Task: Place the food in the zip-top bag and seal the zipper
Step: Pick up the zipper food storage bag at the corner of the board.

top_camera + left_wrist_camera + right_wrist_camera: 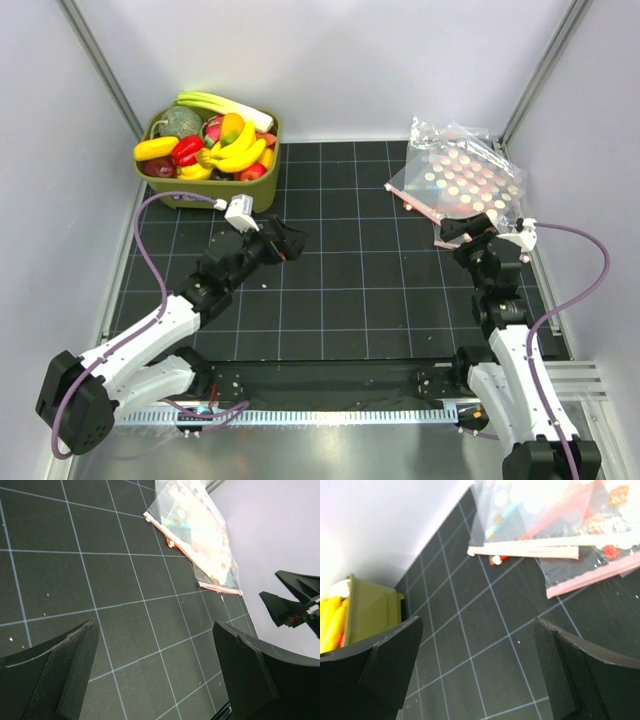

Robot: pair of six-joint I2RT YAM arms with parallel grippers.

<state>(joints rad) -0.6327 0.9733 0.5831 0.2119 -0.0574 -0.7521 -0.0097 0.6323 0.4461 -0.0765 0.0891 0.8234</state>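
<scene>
Mat: black grid, both arms working over it. Nothing is in transit.

Basket: green, far left corner. All the food is heaped in it, with the bananas on top among a leek and other produce. None of it is bagged yet.

Bag pile: far right, well apart from the basket. It holds several clear bags overlapping, the larger ones showing coloured dots.

Left gripper: jaws spread and empty, hovering over bare mat just near of the basket.

Right gripper: jaws spread and empty, at the near edge of the pile.

Bag: the small clear one lies flat at the near edge of the pile, partly under a dotted bag. Its zipper is a thin pink strip facing the right gripper. I cannot tell whether it is pressed shut.

Risks, as I judge them:
- Wrong bag. The films overlap, so a pinch at the pile edge may catch a dotted bag, or two bags together.
- Missed pinch. The film lies flat on the mat, so the fingers may slide over it or only crumple it.
- Food slip. The produce is glossy, rounded and tightly packed, so a two-finger hold may squirt a piece out or drag its neighbours.
- Cable. The left arm's purple lead loops beside the basket front and could snag on a reach.
- Mouth collapse. Unless one gripper holds it open, the food will push the bag away.
- Seal. A bulging bag may keep the strip from meeting.
</scene>
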